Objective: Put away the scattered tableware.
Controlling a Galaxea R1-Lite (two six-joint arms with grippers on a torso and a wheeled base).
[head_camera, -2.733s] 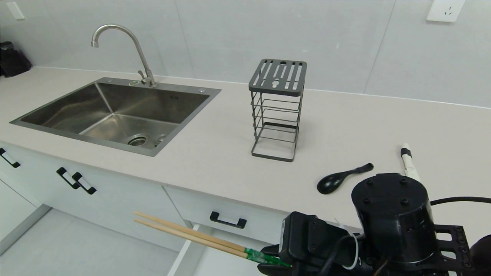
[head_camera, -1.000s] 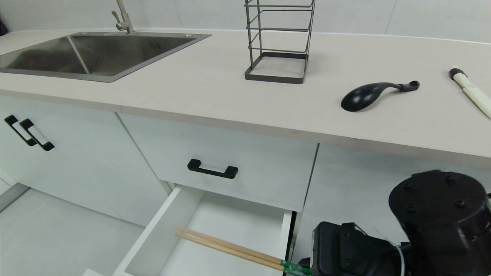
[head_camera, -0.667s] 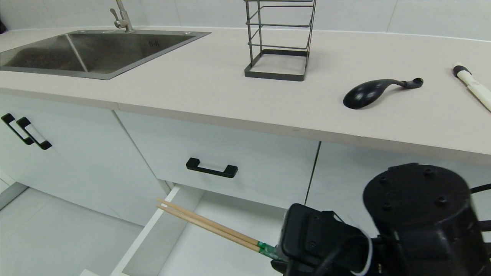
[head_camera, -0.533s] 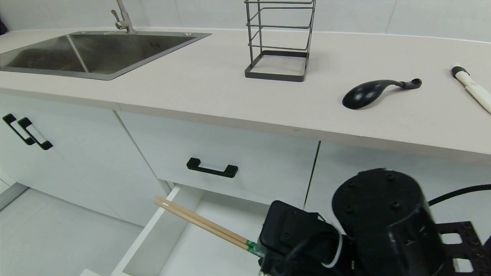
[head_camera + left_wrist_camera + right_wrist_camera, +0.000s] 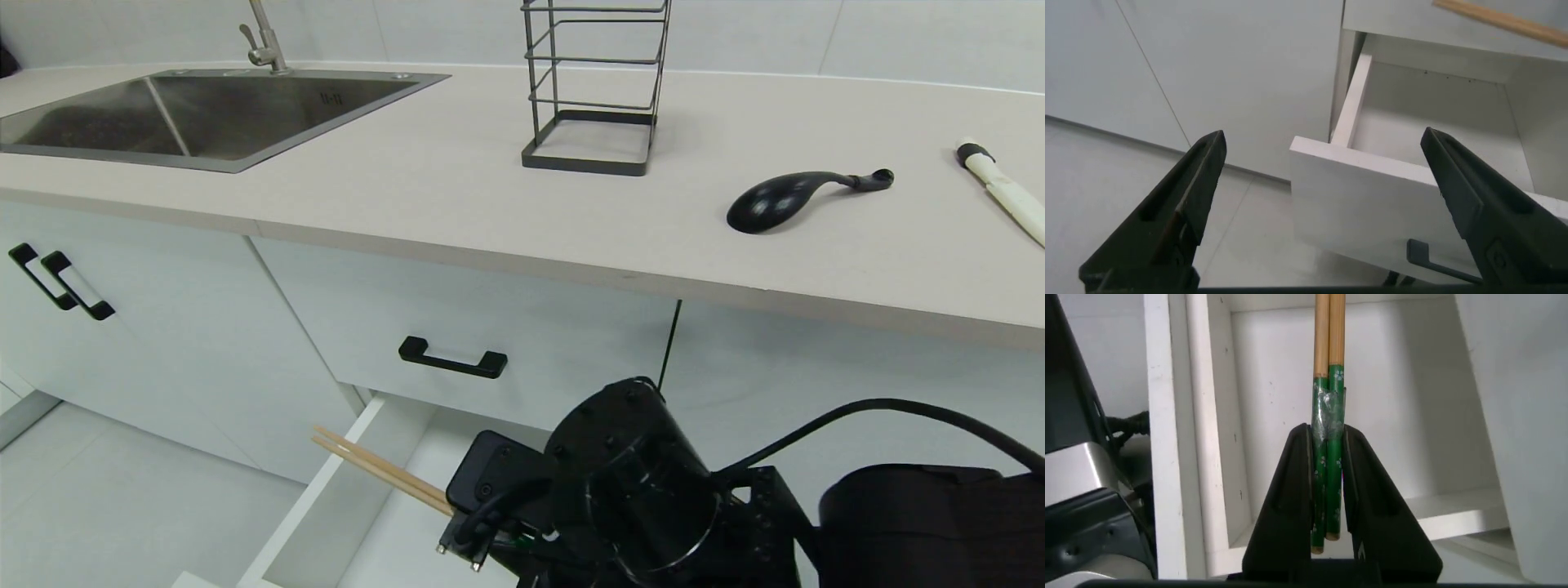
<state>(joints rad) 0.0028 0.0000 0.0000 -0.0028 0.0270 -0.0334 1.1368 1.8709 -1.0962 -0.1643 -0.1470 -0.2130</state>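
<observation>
A pair of wooden chopsticks [image 5: 1328,392] with green-wrapped ends is clamped in my right gripper [image 5: 1328,498]. They point out over the open white drawer [image 5: 1208,457] under the counter. In the head view the chopsticks [image 5: 380,469] stick out left of my right wrist, above the drawer's side wall [image 5: 326,490]. My left gripper [image 5: 1323,135] hangs open and empty in front of the drawer [image 5: 1429,131], about as high as the right one. A black spoon [image 5: 775,196] and a white-handled utensil [image 5: 1000,192] lie on the counter at the right.
A dark wire rack [image 5: 592,90] stands at the middle back of the counter [image 5: 424,188], and a steel sink [image 5: 188,106] is at the left. Above the open drawer is a shut drawer with a black handle [image 5: 451,359]. Cabinet doors stand to the left.
The head camera has dropped, so the cabinet front and open drawer now show. My right arm has carried the chopsticks leftward over the drawer. Spoon and utensil stay put.
</observation>
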